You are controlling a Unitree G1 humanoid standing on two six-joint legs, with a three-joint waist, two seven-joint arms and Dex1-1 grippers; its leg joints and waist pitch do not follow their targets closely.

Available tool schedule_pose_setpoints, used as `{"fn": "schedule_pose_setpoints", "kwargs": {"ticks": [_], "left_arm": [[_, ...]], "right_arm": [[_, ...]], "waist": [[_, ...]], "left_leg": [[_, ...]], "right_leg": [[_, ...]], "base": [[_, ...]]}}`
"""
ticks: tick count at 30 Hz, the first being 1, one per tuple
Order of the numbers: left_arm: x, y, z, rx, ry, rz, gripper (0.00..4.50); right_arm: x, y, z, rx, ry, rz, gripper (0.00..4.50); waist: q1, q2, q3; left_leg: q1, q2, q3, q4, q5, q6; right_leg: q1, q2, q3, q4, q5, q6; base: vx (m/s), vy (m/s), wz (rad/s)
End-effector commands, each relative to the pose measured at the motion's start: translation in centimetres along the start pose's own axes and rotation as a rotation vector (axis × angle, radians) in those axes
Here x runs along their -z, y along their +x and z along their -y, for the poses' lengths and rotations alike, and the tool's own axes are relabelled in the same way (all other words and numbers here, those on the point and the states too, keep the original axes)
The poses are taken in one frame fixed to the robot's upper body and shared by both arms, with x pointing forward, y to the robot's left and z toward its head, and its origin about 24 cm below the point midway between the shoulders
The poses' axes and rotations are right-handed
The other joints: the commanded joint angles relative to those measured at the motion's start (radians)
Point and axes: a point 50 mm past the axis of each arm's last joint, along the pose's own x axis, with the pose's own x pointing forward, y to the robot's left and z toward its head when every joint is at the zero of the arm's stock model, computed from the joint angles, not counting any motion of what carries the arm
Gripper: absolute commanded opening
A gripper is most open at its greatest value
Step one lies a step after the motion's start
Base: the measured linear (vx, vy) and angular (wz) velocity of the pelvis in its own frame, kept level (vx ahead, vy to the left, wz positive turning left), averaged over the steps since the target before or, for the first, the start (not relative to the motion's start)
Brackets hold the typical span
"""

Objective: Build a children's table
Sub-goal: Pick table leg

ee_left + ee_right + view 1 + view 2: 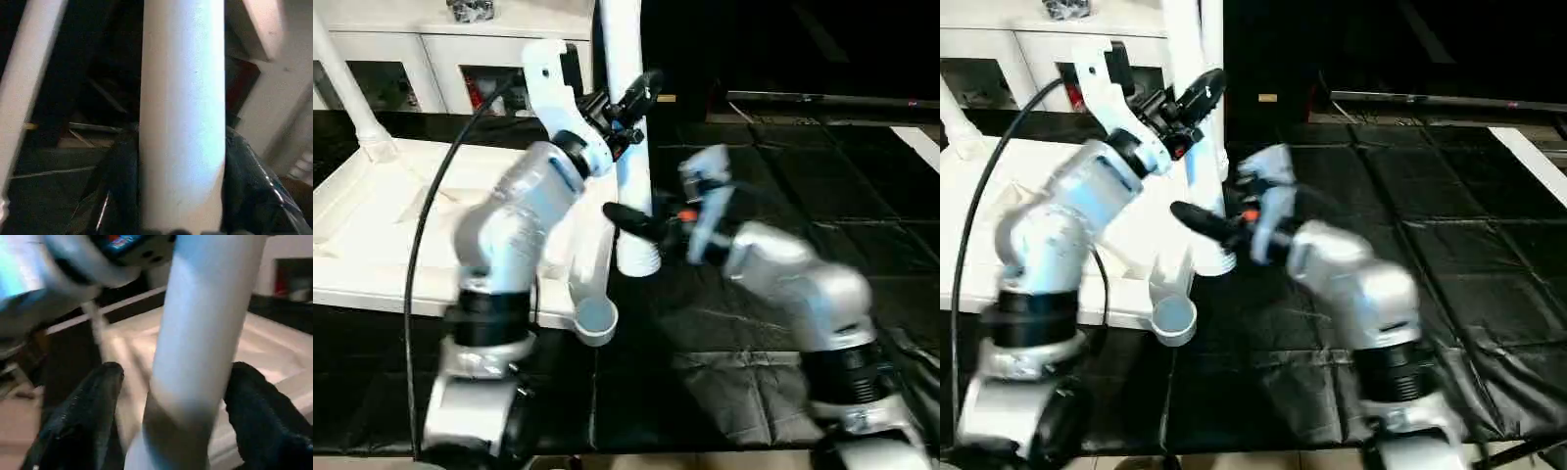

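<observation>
1. The children's table, all white plastic, lies upside down on a black quilted floor mat (754, 255); its large rectangular top (372, 235) fills the nine o'clock side of the head-camera view, ribbed underside up.
2. A round corner socket (594, 318) at the top's near corner sits open, just past six o'clock of centre.
3. A long white tubular leg (628, 117) stands almost upright beside the top's edge, its ridged lower end (638, 257) down by the mat, just at twelve o'clock of the open socket and apart from it.
4. Another white leg (347, 88) rises from the far corner, towards ten o'clock.
5. The left gripper (631, 106) clasps the upright leg high on its shaft, black fingers closed around the tube.
6. The right gripper (641, 223) sits low on the same leg, its black fingers (83, 416) spread to either side of the tube with a gap showing.
7. A white cabinet with glass doors (421, 59) stands behind the table, at eleven o'clock.
</observation>
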Motion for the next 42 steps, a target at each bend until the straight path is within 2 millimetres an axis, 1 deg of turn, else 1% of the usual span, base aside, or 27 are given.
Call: {"fn": "schedule_pose_setpoints", "kwargs": {"ticks": [1, 3, 4, 5, 7, 8, 9, 10, 12, 15, 16, 19, 24, 25, 27, 30, 31, 32, 33, 35, 36, 37, 41, 42], "left_arm": [[-0.7, 0.3, 0.5, 0.081, -0.021, -0.003, 1.78], [-0.7, 0.0, 0.8, 0.169, -0.043, -0.044, 1.78], [-0.6, -0.2, 1.2, 0.258, -0.047, -0.080, 1.77], [-0.6, -0.2, 1.2, 0.262, -0.048, -0.081, 1.77], [-0.7, -0.3, 1.7, 0.326, -0.053, -0.095, 1.77], [-0.7, -0.3, 1.7, 0.326, -0.053, -0.095, 1.77], [-0.8, -0.3, 2.0, 0.364, -0.064, -0.101, 1.77], [-0.8, -0.3, 2.4, 0.401, -0.075, -0.108, 1.77], [-0.8, -0.4, 2.6, 0.429, -0.080, -0.112, 1.77], [-0.9, -0.3, 3.0, 0.470, -0.092, -0.115, 1.77], [-0.9, -0.3, 3.1, 0.481, -0.094, -0.112, 1.77], [-1.0, -0.3, 3.4, 0.514, -0.095, -0.105, 1.77], [-1.1, -0.3, 3.9, 0.547, -0.097, -0.100, 1.77], [-1.1, -0.3, 3.9, 0.552, -0.099, -0.098, 1.77], [-1.1, -0.3, 4.1, 0.563, -0.101, -0.095, 1.77], [-1.0, -0.2, 4.3, 0.575, -0.102, -0.092, 1.77], [-1.0, -0.1, 4.3, 0.575, -0.102, -0.091, 1.77], [-1.0, -0.1, 4.3, 0.575, -0.102, -0.090, 1.77], [-0.9, -0.1, 4.3, 0.574, -0.096, -0.092, 1.77], [-0.9, 0.0, 4.4, 0.574, -0.096, -0.092, 1.77], [-0.9, 0.0, 4.4, 0.574, -0.098, -0.090, 1.77], [-0.9, 0.0, 4.4, 0.574, -0.100, -0.089, 1.77], [-0.9, 0.0, 4.4, 0.571, -0.100, -0.085, 1.77], [-0.9, 0.0, 4.4, 0.570, -0.100, -0.083, 1.77]], "right_arm": [[-1.1, 0.1, -0.9, -0.119, -0.002, 0.017, 3.78], [-1.5, -0.4, -0.6, -0.147, 0.036, 0.034, 3.78], [-1.9, -0.7, -0.4, -0.198, 0.087, 0.058, 3.86], [-1.9, -0.7, -0.5, -0.201, 0.090, 0.057, 3.86], [-1.7, -1.1, -0.6, -0.252, 0.097, 0.008, 3.86], [-1.7, -1.1, -0.6, -0.252, 0.097, 0.008, 3.86], [-1.3, -1.3, -0.5, -0.263, 0.079, -0.046, 3.86], [-1.0, -1.3, -0.4, -0.266, 0.076, -0.075, 3.86], [-0.8, -1.3, -0.3, -0.267, 0.076, -0.094, 3.86], [-0.4, -1.3, -0.2, -0.289, 0.092, -0.132, 3.86], [-0.4, -1.2, -0.3, -0.303, 0.102, -0.136, 3.86], [-0.3, -1.1, -0.3, -0.327, 0.127, -0.126, 3.86], [-0.4, -0.9, -0.2, -0.336, 0.145, -0.103, 3.86], [-0.4, -0.9, -0.1, -0.337, 0.147, -0.101, 3.86], [-0.4, -0.8, -0.1, -0.339, 0.150, -0.096, 3.58], [-0.4, -0.7, 0.0, -0.344, 0.165, -0.078, 3.46], [-0.5, -0.7, 0.0, -0.352, 0.168, -0.073, 3.16], [-0.5, -0.7, -0.1, -0.357, 0.169, -0.071, 3.07], [-0.5, -0.6, -0.2, -0.367, 0.171, -0.069, 3.07], [-0.4, -0.6, -0.2, -0.369, 0.172, -0.071, 2.87], [-0.4, -0.6, -0.2, -0.370, 0.173, -0.071, 2.87], [-0.3, -0.6, -0.2, -0.370, 0.174, -0.071, 2.64], [-0.2, -0.5, -0.3, -0.379, 0.180, -0.074, 2.53], [-0.1, -0.5, -0.3, -0.382, 0.180, -0.077, 2.36]], "waist": [[0.002, 0.008, -0.077], [0.001, 0.008, -0.077], [0.001, 0.010, -0.078], [0.000, 0.010, -0.077], [0.003, 0.011, -0.077], [0.003, 0.011, -0.077], [0.004, 0.011, -0.077], [0.007, 0.010, -0.077], [0.007, 0.010, -0.077], [0.008, 0.007, -0.077], [0.008, 0.007, -0.077], [0.010, 0.007, -0.077], [0.009, 0.007, -0.077], [0.010, 0.003, -0.077], [0.011, 0.004, -0.077], [0.011, 0.004, -0.077], [0.011, 0.002, -0.078], [0.012, 0.003, -0.078], [0.012, 0.003, -0.078], [0.013, 0.003, -0.077], [0.014, 0.004, -0.078], [0.015, 0.004, -0.078], [0.017, 0.004, -0.078], [0.017, 0.004, -0.078]], "left_leg": [[0.041, 0.044, -0.020, -0.064, -0.219, -0.048], [0.041, 0.043, -0.019, -0.064, -0.216, -0.043], [0.043, 0.041, -0.019, -0.062, -0.222, -0.041], [0.044, 0.042, -0.018, -0.063, -0.228, -0.041], [0.044, 0.046, -0.020, -0.064, -0.228, -0.046], [0.044, 0.046, -0.020, -0.064, -0.228, -0.046], [0.045, 0.047, -0.019, -0.064, -0.220, -0.048], [0.046, 0.047, -0.018, -0.063, -0.223, -0.050], [0.043, 0.045, -0.018, -0.063, -0.221, -0.051], [0.044, 0.046, -0.018, -0.063, -0.231, -0.050], [0.044, 0.047, -0.019, -0.063, -0.228, -0.048], [0.044, 0.047, -0.018, -0.063, -0.225, -0.044], [0.044, 0.048, -0.019, -0.064, -0.231, -0.047], [0.044, 0.048, -0.018, -0.063, -0.226, -0.044], [0.044, 0.048, -0.017, -0.063, -0.221, -0.043], [0.044, 0.048, -0.017, -0.062, -0.218, -0.043], [0.044, 0.048, -0.017, -0.062, -0.214, -0.040], [0.044, 0.048, -0.017, -0.062, -0.213, -0.039], [0.044, 0.048, -0.017, -0.062, -0.214, -0.038], [0.044, 0.048, -0.017, -0.062, -0.218, -0.037], [0.044, 0.049, -0.017, -0.063, -0.218, -0.038], [0.045, 0.049, -0.017, -0.063, -0.216, -0.041], [0.044, 0.049, -0.017, -0.063, -0.213, -0.041], [0.044, 0.049, -0.017, -0.063, -0.215, -0.041]], "right_leg": [[0.038, -0.057, 0.033, -0.070, -0.036, -0.200], [0.037, -0.058, 0.032, -0.069, -0.050, -0.215], [0.037, -0.059, 0.031, -0.069, -0.065, -0.226], [0.035, -0.059, 0.032, -0.071, -0.074, -0.230], [0.037, -0.058, 0.030, -0.068, -0.067, -0.237], [0.037, -0.058, 0.030, -0.068, -0.067, -0.237], [0.036, -0.057, 0.031, -0.066, -0.045, -0.237], [0.038, -0.058, 0.031, -0.067, -0.048, -0.238], [0.039, -0.060, 0.032, -0.066, -0.049, -0.240], [0.038, -0.062, 0.031, -0.069, -0.071, -0.247], [0.039, -0.061, 0.032, -0.068, -0.069, -0.247], [0.038, -0.061, 0.032, -0.068, -0.065, -0.250], [0.037, -0.062, 0.032, -0.068, -0.078, -0.249], [0.038, -0.063, 0.032, -0.068, -0.077, -0.250], [0.037, -0.062, 0.032, -0.069, -0.080, -0.250], [0.037, -0.062, 0.032, -0.068, -0.072, -0.251], [0.038, -0.061, 0.032, -0.067, -0.062, -0.252], [0.038, -0.062, 0.032, -0.067, -0.063, -0.252], [0.038, -0.062, 0.032, -0.068, -0.066, -0.250], [0.037, -0.061, 0.032, -0.068, -0.076, -0.245], [0.037, -0.062, 0.032, -0.068, -0.077, -0.245], [0.037, -0.061, 0.032, -0.068, -0.077, -0.243], [0.037, -0.062, 0.032, -0.068, -0.075, -0.241], [0.037, -0.061, 0.032, -0.068, -0.076, -0.240]], "base": [[0.000, 0.000, 0.00], [0.000, 0.000, 0.00], [0.000, 0.000, 0.00], [0.000, 0.000, 0.00], [0.000, 0.000, 0.00], [0.000, 0.000, 0.00], [0.000, 0.000, 0.00], [0.000, 0.000, 0.00], [0.000, 0.000, 0.00], [0.000, 0.000, 0.00], [0.000, 0.000, 0.00], [0.000, 0.000, 0.00], [0.000, 0.000, 0.00], [0.000, 0.000, 0.00], [0.000, 0.000, 0.00], [0.000, 0.000, 0.00], [0.000, 0.000, 0.00], [0.000, 0.000, 0.00], [0.000, 0.000, 0.00], [0.000, 0.000, 0.00], [0.000, 0.000, 0.00], [0.000, 0.000, 0.00], [0.000, 0.000, 0.00], [0.000, 0.000, 0.00]]}}
